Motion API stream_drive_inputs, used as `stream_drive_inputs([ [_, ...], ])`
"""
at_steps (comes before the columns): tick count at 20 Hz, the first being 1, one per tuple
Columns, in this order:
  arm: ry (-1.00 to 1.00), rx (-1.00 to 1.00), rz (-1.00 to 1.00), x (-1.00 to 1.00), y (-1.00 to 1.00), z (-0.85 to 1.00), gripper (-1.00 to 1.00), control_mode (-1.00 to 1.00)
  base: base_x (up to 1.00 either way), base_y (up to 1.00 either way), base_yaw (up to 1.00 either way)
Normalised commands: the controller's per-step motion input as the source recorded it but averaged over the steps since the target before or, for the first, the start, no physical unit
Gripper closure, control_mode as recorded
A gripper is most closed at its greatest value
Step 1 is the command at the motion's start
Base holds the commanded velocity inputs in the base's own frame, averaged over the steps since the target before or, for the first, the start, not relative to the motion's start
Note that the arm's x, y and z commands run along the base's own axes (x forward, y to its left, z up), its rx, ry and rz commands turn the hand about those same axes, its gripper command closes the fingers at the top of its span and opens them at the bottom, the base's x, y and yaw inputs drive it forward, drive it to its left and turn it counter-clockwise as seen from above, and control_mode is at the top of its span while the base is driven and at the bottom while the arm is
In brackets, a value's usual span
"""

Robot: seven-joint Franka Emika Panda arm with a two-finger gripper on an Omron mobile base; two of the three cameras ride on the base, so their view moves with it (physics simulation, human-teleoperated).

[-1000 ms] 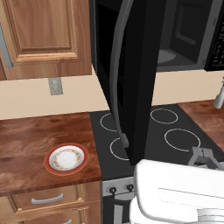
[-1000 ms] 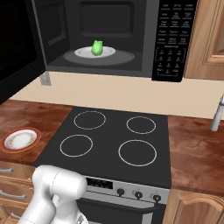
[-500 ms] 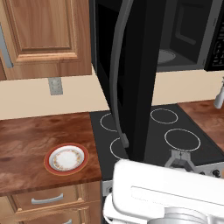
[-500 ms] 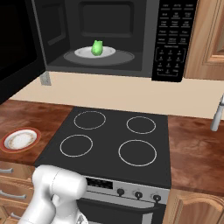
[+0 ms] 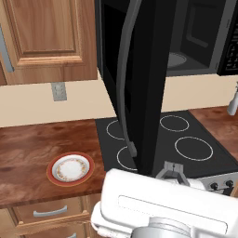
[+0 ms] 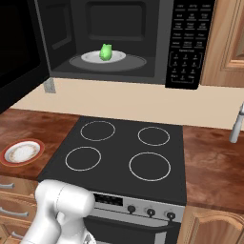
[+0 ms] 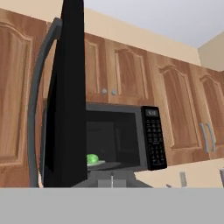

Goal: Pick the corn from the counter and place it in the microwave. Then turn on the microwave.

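Corn (image 6: 105,52): green tapered cob sitting on the round turntable inside the boxy black microwave (image 6: 183,45), above and ahead of the pincer (image 5: 172,172) | door (image 5: 139,88): glossy slab hanging wide open, curved grey handle, edge just beyond the pincer | pincer: fingers pressed together, gripping nothing, moving left toward the door | counter (image 5: 28,153): glossy wood-grain, well left.

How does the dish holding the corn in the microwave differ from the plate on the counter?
The dish sits inside the open microwave and carries the green corn; the plate lies on the counter, bare. The dish looks plain pale; the plate has a red rim. Both are round, shallow and lie flat.
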Motion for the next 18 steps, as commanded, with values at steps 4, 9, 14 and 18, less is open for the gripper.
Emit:
stream_drive_inputs([
  [4,0.00,0.00,-0.04,0.17,0.05,-0.10,1.00,-1.00,0.00,0.00,0.00],
  [9,0.00,0.00,-0.04,0.19,0.06,-0.10,1.00,-1.00,0.00,0.00,0.00],
  [14,0.00,0.00,-0.03,0.21,0.13,-0.10,1.00,-1.00,0.00,0.00,0.00],
  [18,0.00,0.00,-0.03,0.19,0.11,-0.10,1.00,-1.00,0.00,0.00,0.00],
])
